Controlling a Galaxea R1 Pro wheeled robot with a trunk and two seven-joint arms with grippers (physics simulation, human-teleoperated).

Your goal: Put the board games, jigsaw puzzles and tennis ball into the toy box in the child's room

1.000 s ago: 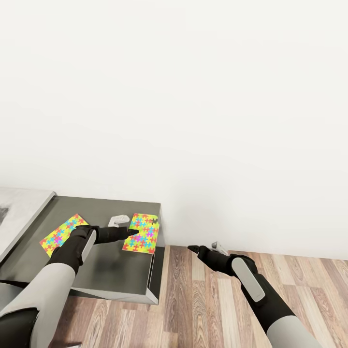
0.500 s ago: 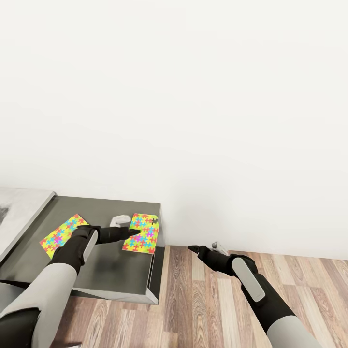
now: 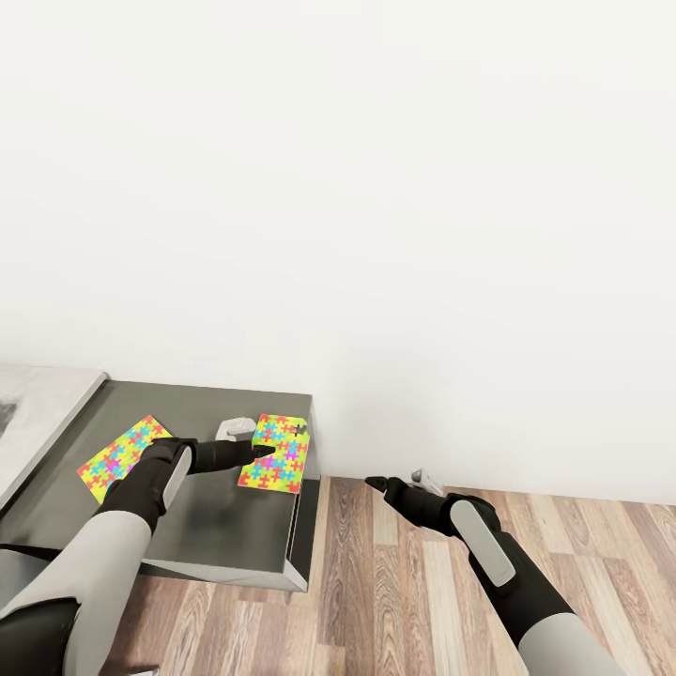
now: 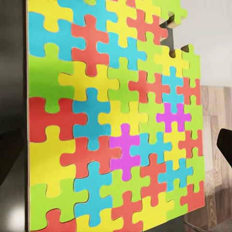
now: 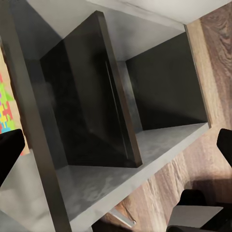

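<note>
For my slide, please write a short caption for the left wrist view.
Close view of a colourful jigsaw puzzle lying on a dark cabinet top, one edge piece missing.

Dark grey cabinet top (image 3: 216, 526) with two jigsaw puzzles (image 3: 274, 453).

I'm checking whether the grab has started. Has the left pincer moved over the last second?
Barely. The left pincer has crept slightly further onto the right-hand puzzle, toward the cabinet's right edge; the puzzle itself has not shifted.

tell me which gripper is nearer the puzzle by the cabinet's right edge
Left. The left gripper is right over that jigsaw puzzle; the right gripper hangs over the floor beside the cabinet.
</note>
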